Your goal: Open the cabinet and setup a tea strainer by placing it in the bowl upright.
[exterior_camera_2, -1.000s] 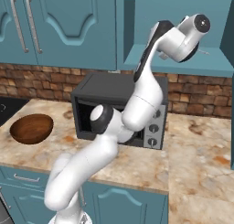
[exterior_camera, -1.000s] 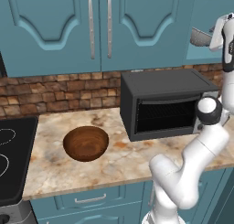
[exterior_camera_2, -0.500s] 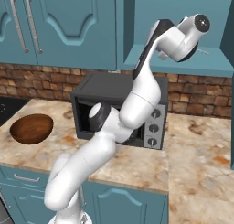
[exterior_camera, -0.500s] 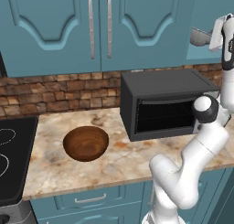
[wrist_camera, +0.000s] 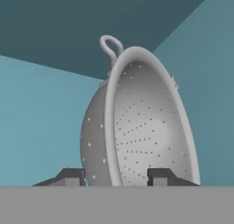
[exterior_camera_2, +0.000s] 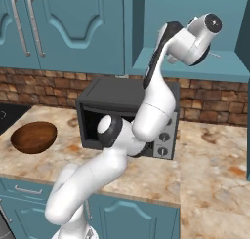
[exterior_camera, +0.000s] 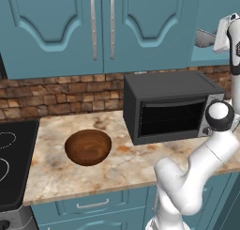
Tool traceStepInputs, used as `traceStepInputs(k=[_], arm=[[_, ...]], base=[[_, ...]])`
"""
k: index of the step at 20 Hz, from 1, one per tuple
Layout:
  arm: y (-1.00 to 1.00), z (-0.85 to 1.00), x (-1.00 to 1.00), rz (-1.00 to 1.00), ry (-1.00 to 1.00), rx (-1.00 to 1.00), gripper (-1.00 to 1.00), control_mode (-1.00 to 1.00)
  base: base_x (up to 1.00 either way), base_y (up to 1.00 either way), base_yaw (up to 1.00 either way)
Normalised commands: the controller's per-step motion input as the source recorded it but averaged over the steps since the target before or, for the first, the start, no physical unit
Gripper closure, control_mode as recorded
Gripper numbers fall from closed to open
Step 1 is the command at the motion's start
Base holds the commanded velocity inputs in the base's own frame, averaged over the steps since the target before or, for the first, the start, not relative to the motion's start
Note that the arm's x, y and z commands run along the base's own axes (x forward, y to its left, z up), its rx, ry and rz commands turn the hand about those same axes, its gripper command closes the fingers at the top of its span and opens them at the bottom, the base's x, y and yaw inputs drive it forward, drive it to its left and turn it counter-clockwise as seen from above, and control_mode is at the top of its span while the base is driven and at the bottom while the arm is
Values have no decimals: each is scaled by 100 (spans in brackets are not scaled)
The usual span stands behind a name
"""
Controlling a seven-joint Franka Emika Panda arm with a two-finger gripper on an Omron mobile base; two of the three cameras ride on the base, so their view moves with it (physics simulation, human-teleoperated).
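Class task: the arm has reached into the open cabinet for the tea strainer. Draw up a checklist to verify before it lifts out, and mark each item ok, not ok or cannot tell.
1. Cabinet open: ok.
2. Gripper jaws astride the tea strainer wall, one finger on each side of the rim: ok.
3. Grip firm enough to lift: cannot tell; the contact is hidden low in the hand view.
4. Wooden bowl empty and upright on the counter: ok.
5. Toaster oven stands between cabinet and bowl, so the carry path must clear it: not ok yet.

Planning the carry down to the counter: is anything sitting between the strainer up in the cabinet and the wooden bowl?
Nothing visible blocks it. The strainer sits between the hand's fingertips inside the open cabinet. The toaster oven stands right of the bowl, whose top is uncovered.
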Motion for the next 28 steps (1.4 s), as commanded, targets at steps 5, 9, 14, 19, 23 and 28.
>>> traceStepInputs(k=[5, 9, 14, 19, 23, 28], arm=[[0, 0, -63, -5, -22, 3, 100, -100], [13, 0, -66, -11, -17, 4, 100, -100], [56, -2, -51, -15, -3, 0, 100, -100], [24, -1, -68, -23, 0, 0, 100, -100], [40, -24, -94, -23, 0, 0, 100, -100], [63, -29, -100, -25, 0, 0, 100, -100]], base=[[0, 0, 0], [0, 0, 0], [0, 0, 0], [0, 0, 0], [0, 0, 0], [0, 0, 0]])
